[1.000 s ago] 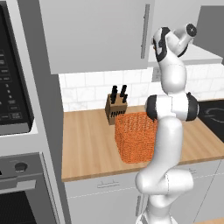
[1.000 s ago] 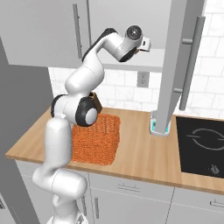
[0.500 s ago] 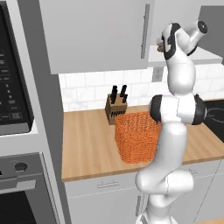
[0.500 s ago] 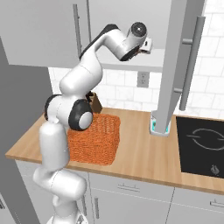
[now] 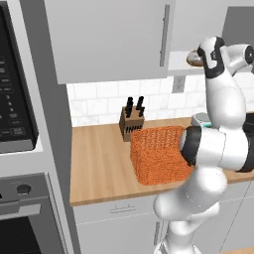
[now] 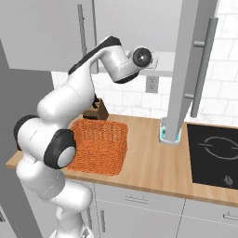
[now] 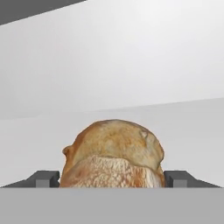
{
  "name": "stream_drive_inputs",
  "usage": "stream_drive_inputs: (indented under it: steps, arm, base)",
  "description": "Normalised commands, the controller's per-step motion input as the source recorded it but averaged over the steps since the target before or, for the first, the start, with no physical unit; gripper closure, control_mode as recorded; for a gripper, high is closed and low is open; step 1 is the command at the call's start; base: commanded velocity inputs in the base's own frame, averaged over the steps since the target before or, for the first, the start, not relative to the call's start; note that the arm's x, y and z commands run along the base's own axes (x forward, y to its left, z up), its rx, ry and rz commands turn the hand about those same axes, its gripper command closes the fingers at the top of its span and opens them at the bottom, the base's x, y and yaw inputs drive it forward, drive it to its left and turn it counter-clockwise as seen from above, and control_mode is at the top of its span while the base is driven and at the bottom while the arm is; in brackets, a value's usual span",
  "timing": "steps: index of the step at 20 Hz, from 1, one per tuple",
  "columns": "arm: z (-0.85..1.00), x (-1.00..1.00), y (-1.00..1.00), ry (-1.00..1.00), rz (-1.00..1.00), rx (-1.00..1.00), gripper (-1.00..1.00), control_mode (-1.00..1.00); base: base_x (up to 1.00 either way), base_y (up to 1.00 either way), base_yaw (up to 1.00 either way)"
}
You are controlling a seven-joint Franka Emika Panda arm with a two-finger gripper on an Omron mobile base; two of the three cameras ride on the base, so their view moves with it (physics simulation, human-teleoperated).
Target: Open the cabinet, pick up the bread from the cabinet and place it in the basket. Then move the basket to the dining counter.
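Note:
A golden-brown bread bun [image 7: 113, 151] is held clear of the white shelf [image 7: 131, 70] of the narrow cabinet, whose light grey door [image 6: 186, 69] stands swung open with its bar handle [image 6: 202, 69] facing out. My gripper [image 7: 111, 178] is closed, one dark finger on each side of the bread, pressed to its flanks. From the left base view the bread [image 5: 191, 58] peeks out just beyond my raised wrist. The orange wicker basket [image 5: 161, 155] [image 6: 98, 146] rests on the wood worktop under my arm. The dining counter is out of view.
A knife block [image 5: 132, 122] stands against the tile backsplash behind the basket. A small white and blue container [image 6: 167, 135] sits beside a black cooktop [image 6: 214, 153]. The wider grey cabinet [image 5: 109, 34] hangs to the left, with an oven tower [image 5: 20, 149] beyond it.
My arm has drawn back and down, bringing the hand out of the open cabinet with the bread. The basket has stayed put.

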Motion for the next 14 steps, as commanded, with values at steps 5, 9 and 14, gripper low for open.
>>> stream_drive_inputs:
  steps: [5, 9, 14]
  arm:
    - [0.49, -1.00, 0.06, -0.01, 0.00, 0.00, 1.00, -1.00]
    - [0.47, -1.00, 0.24, 0.18, 0.00, 0.07, 1.00, -1.00]
    - [0.28, -1.00, 0.21, 0.35, 0.00, 0.09, 1.00, -1.00]
  base:
    - [0.00, 0.00, 0.00]
    - [0.00, 0.00, 0.00]
    - [0.00, 0.00, 0.00]
